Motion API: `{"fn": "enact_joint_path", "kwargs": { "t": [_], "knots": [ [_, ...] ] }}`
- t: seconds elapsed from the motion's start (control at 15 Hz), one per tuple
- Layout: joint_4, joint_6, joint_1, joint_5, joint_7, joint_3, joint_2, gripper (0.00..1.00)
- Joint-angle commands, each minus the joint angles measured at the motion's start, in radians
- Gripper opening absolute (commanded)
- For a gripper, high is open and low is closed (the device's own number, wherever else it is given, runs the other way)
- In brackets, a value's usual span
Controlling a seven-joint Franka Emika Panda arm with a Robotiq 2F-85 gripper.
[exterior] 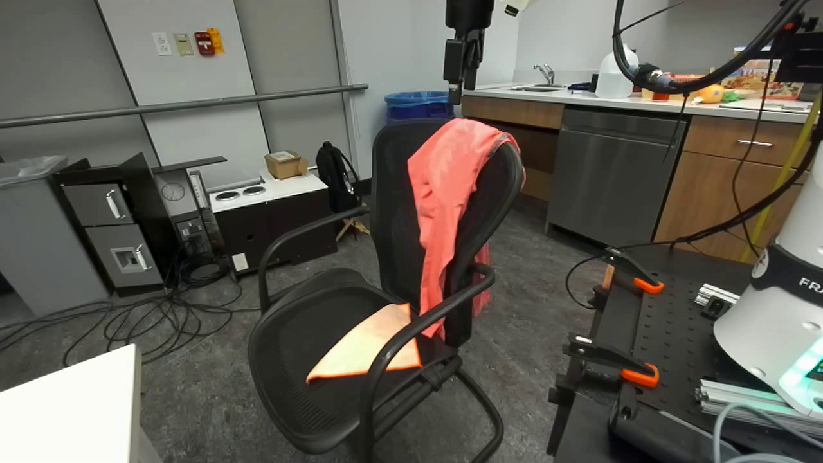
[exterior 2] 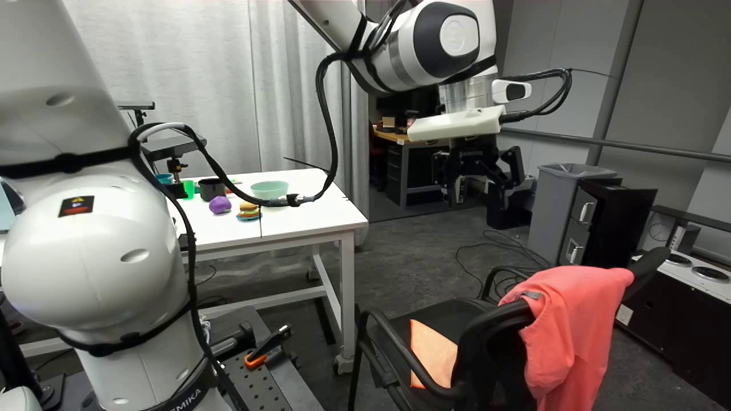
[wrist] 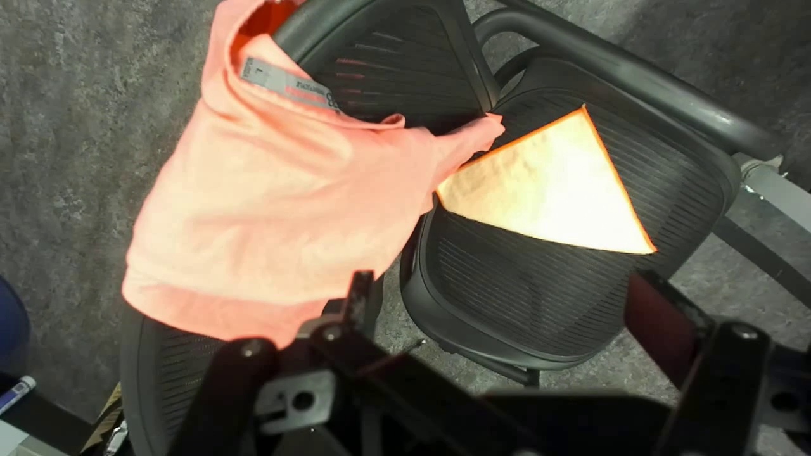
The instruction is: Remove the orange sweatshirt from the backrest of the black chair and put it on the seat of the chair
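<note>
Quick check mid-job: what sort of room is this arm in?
Likely a robotics lab, part kitchen: a white robot arm stands on a black perforated table, and a grey metal dishwasher sits under a white countertop.

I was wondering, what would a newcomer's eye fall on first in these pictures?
Probably the bright orange sweatshirt, draped over the backrest of the black chair. Next might come the paler cloth with its orange edging, lying on the seat, and then the open, empty end effector hanging above the chair.
</note>
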Motion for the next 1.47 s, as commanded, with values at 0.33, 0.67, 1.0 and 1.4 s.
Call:
{"fn": "enact_joint_path", "kwargs": {
  "t": [0.33, 0.67, 1.0, 1.4],
  "knots": [
    [-0.057, 0.141, -0.05, -0.186, -0.015, -0.01, 0.108, 1.0],
    [-0.045, 0.342, -0.058, -0.537, 0.25, -0.014, 0.254, 1.0],
    [0.028, 0.346, -0.036, -0.891, 0.529, -0.047, 0.345, 1.0],
    [0.072, 0.309, -0.036, -1.169, 0.747, -0.073, 0.408, 1.0]
  ]
}}
